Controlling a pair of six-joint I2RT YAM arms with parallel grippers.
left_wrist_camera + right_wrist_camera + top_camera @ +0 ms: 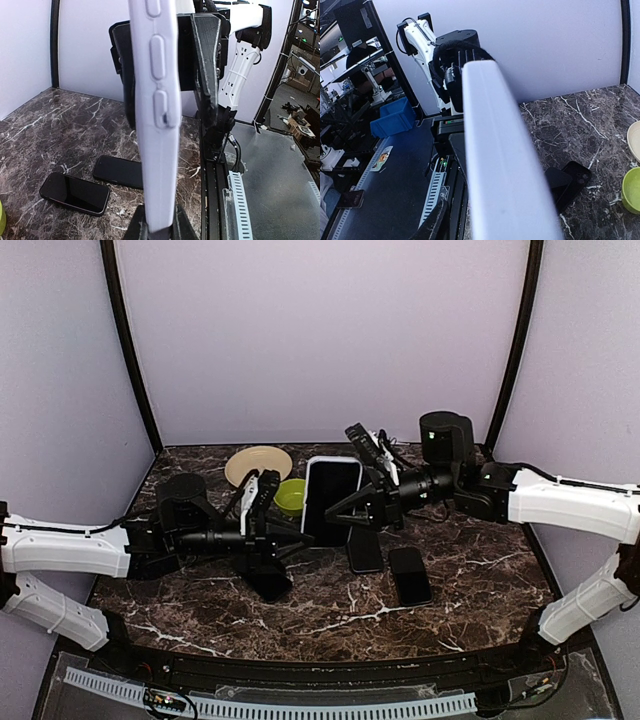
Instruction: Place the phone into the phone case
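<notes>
The pale lavender phone case (331, 462) is held upright above the table between my two grippers. A black phone (331, 502) fills its face. My left gripper (297, 540) is shut on the case's edge. In the left wrist view, the case (156, 115) rises edge-on from between the fingers (131, 231), side buttons showing. My right gripper (347, 508) straddles the opposite edge with its jaws spread. In the right wrist view, one finger (434, 222) stands clear of the case (505, 170); the other finger is hidden behind it.
Three bare black phones lie on the marble: one (365, 550) below the case, one (410, 575) to its right, one (268, 586) under the left gripper. A green bowl (290, 497) and a tan plate (256, 462) stand behind. The table's front rail (215, 190) is near.
</notes>
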